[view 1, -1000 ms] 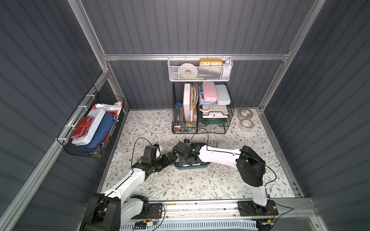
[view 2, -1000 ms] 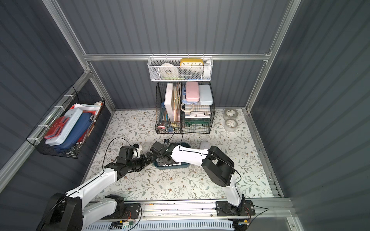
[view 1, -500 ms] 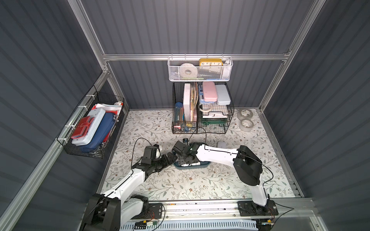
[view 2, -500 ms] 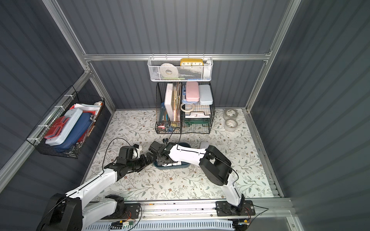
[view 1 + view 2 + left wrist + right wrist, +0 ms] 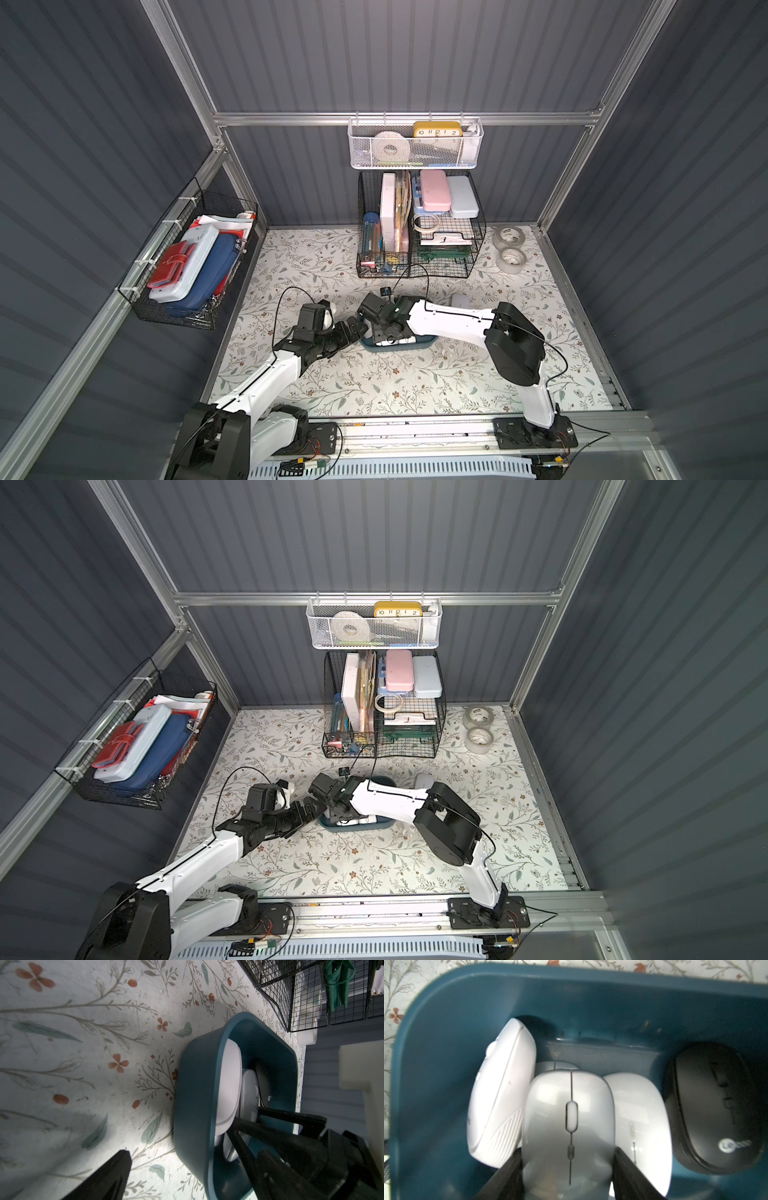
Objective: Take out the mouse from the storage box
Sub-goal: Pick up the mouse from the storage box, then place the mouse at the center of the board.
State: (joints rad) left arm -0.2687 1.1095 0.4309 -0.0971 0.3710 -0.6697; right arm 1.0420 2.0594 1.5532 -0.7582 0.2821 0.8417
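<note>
The teal storage box (image 5: 415, 344) (image 5: 365, 827) (image 5: 446, 1022) (image 5: 195, 1088) sits mid-mat with several mice inside. My right gripper (image 5: 566, 1150) (image 5: 384, 332) reaches down into it, shut on the grey mouse (image 5: 569, 1118), one black finger pressed on each flank. A white mouse (image 5: 500, 1101) leans on edge beside it, another white one (image 5: 641, 1115) lies on the other side, and a black mouse (image 5: 712, 1109) lies further off. My left gripper (image 5: 353, 328) (image 5: 309, 808) stands open at the box's left end, holding nothing. Both of its fingers (image 5: 112, 1176) show in the left wrist view.
Black wire baskets (image 5: 419, 232) stand against the back wall with a white mesh basket (image 5: 415, 143) hung above. Two tape rolls (image 5: 510, 249) lie at the back right. A wire basket (image 5: 187, 262) hangs on the left wall. A pale rounded object (image 5: 459, 300) lies behind the right arm.
The right gripper's jaws have narrowed onto the grey mouse, and the right arm has shifted slightly left. The left arm has stayed put.
</note>
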